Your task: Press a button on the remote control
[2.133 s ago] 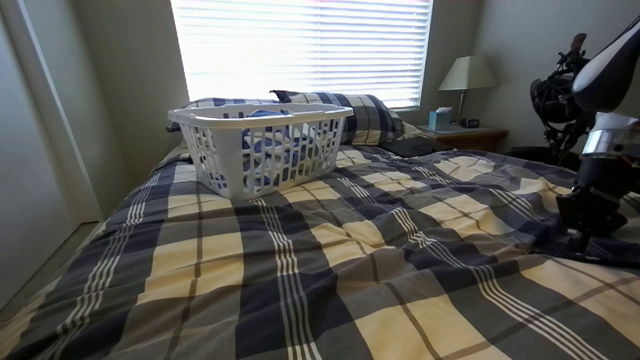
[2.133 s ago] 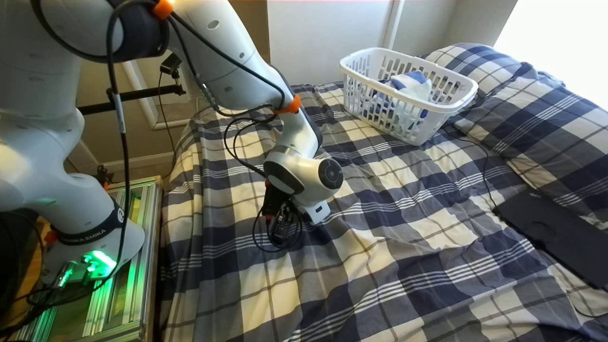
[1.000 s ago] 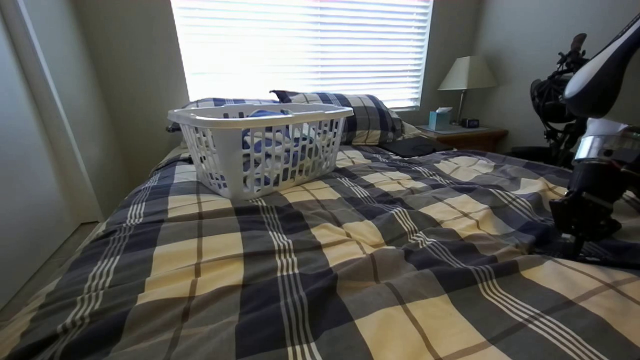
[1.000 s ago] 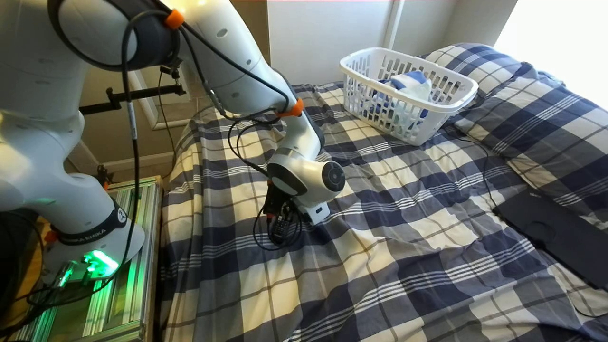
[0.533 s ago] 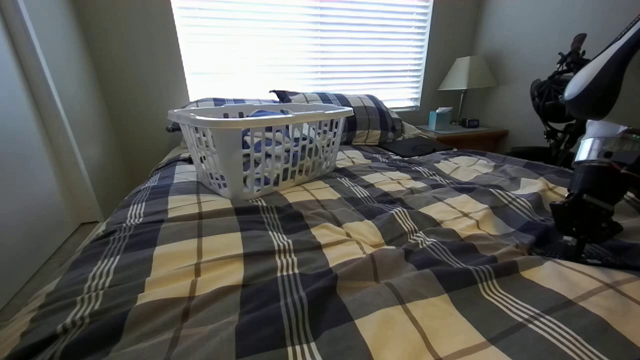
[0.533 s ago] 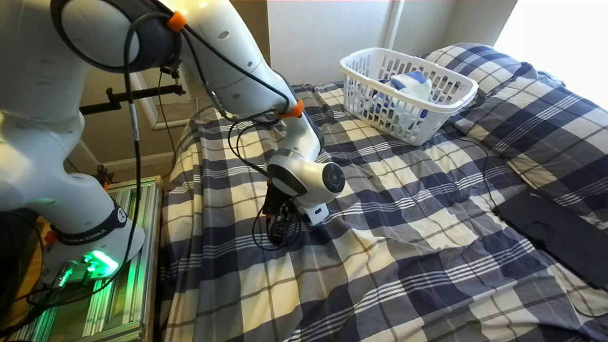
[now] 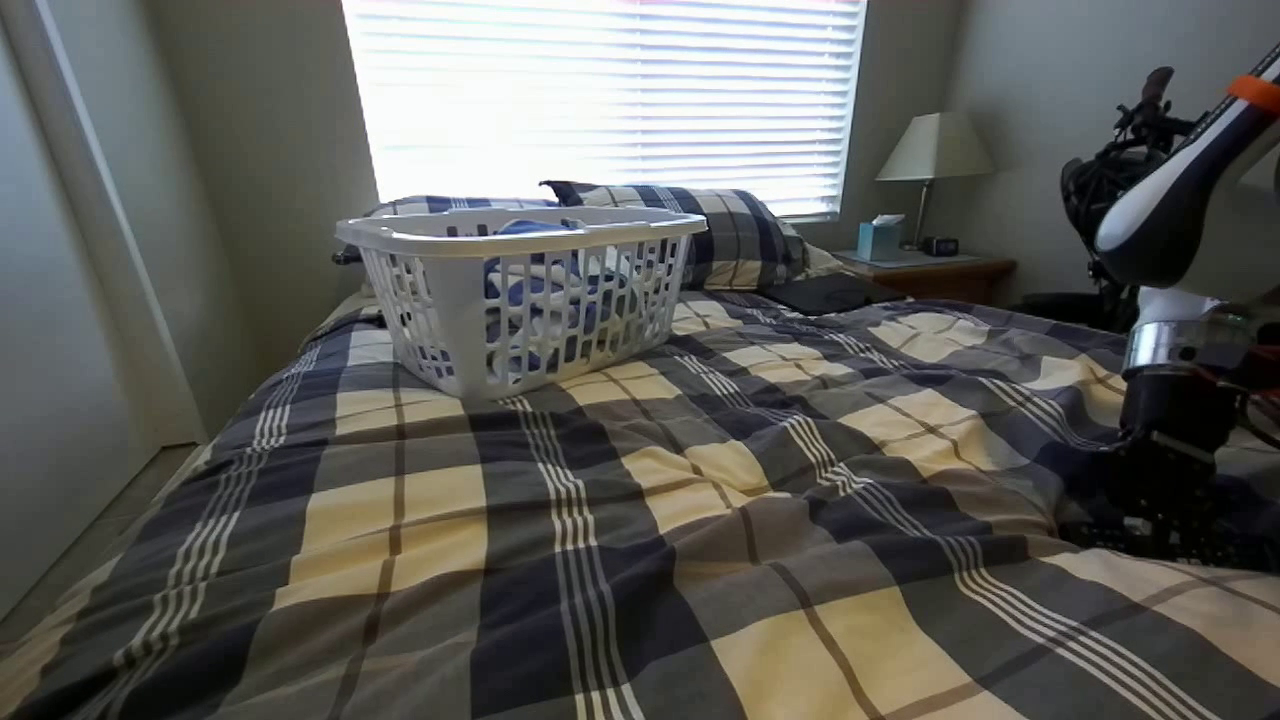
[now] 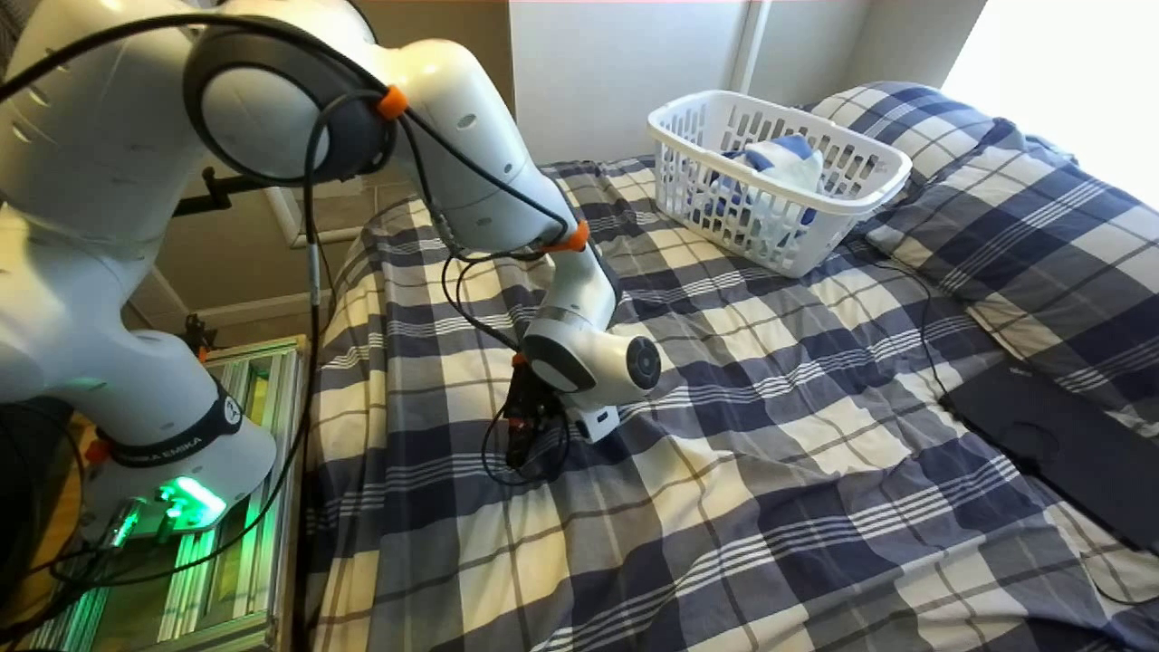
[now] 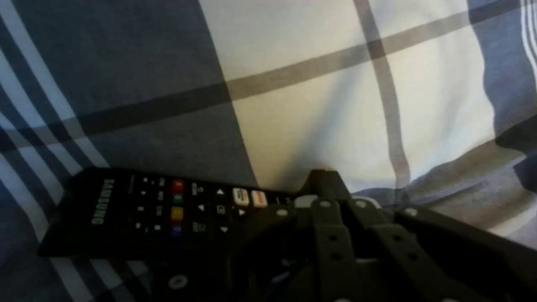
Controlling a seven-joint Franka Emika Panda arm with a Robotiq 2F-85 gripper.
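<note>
A black Samsung remote control [image 9: 155, 209] lies on the plaid bedcover in the lower left of the wrist view, its buttons facing up. In an exterior view it shows as a dark strip [image 7: 1095, 537] at the right edge, sunk into the cover. My gripper [image 9: 325, 184] is shut with nothing visible between its fingers. Its fingertips are over the remote's end near the VOL mark, and the fingers hide that end. In an exterior view the gripper [image 7: 1160, 490] points down at the remote. Whether the tips touch a button is hidden.
A white laundry basket [image 8: 779, 195] with cloths stands on the bed toward the pillows [image 8: 1023, 208]. A flat black laptop-like object [image 8: 1050, 453] lies near the pillows with a cable. The bedcover [image 8: 724, 543] is wrinkled. A cable loops around the gripper.
The arm has reached forward and the gripper has moved lower. The remote and the cover beneath it sit lower than before. The gripper has stayed shut-looking.
</note>
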